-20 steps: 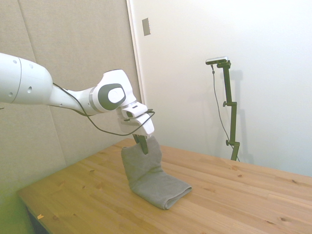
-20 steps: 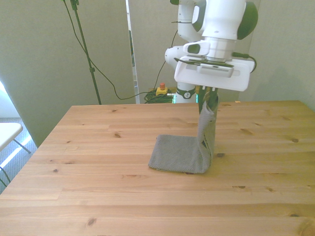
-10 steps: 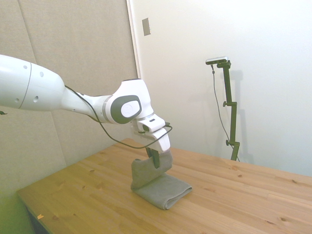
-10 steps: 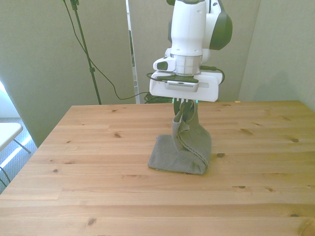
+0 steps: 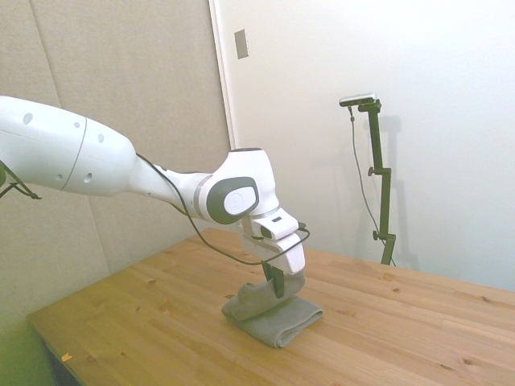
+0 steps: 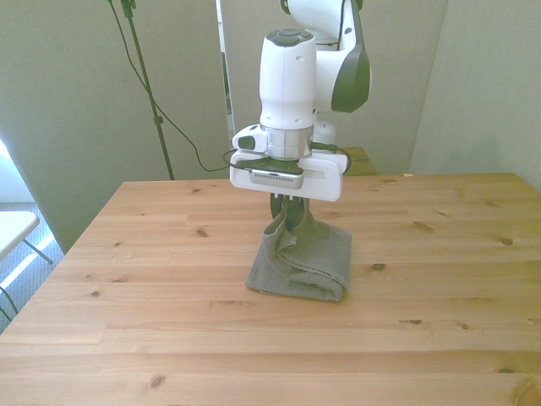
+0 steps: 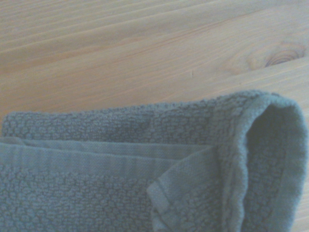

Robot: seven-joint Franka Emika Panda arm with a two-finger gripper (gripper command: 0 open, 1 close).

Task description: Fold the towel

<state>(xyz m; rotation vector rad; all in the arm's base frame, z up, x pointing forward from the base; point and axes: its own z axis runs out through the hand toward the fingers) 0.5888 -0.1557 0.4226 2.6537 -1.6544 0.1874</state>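
Towel (image 6: 308,258): grey, 1 edge pinched in gripper (image 6: 287,222), draped low over lower layer. Fold nearly laid; release left.

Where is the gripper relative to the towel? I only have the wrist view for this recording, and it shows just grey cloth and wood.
Observer: The gripper is over the towel, pinching a raised edge above the flat part.
Operator: Is the whole towel off the table?
Observer: No. In the side view most of the towel lies on the table; only the pinched part is lifted.
Operator: Which side is the lifted edge on?
Observer: Toward the front view's left of the towel; the rounded fold sits at the front view's right.
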